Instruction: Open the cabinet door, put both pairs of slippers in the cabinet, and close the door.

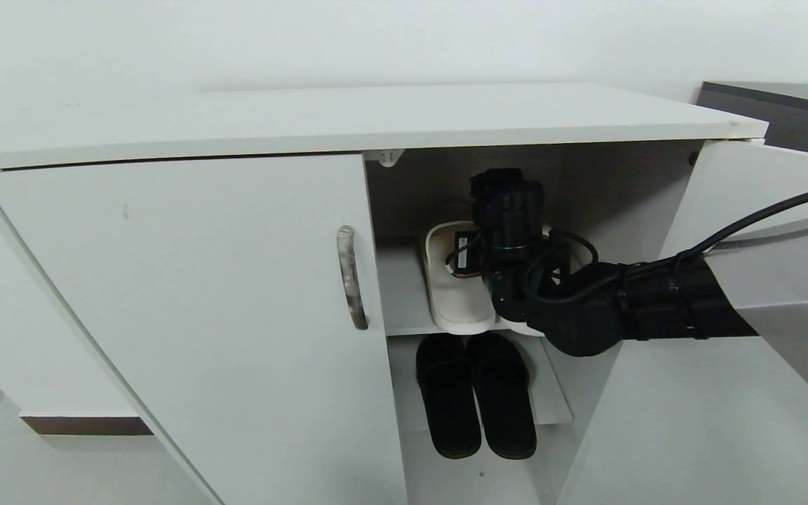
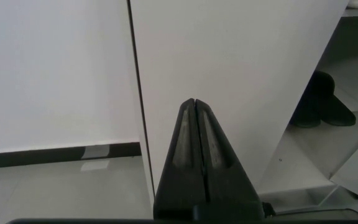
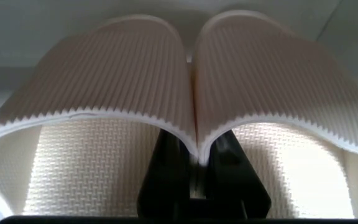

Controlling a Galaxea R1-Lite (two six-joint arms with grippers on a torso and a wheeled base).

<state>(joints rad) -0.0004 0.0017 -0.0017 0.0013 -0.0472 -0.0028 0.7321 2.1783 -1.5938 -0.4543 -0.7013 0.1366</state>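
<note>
White slippers on upper cabinet shelf, straps pinched in right pincer; left pincer clenched, empty.

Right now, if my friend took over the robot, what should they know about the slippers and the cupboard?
The left gripper is shut and empty, beside the closed left door.
The right gripper is shut on the ribbed white slippers, on the upper shelf inside the white cabinet.
The black slippers lie side by side on the lower shelf.
Done: the right door is open and both pairs are inside.
Left: let go of the white pair, pull the arm out, close the door.
</note>
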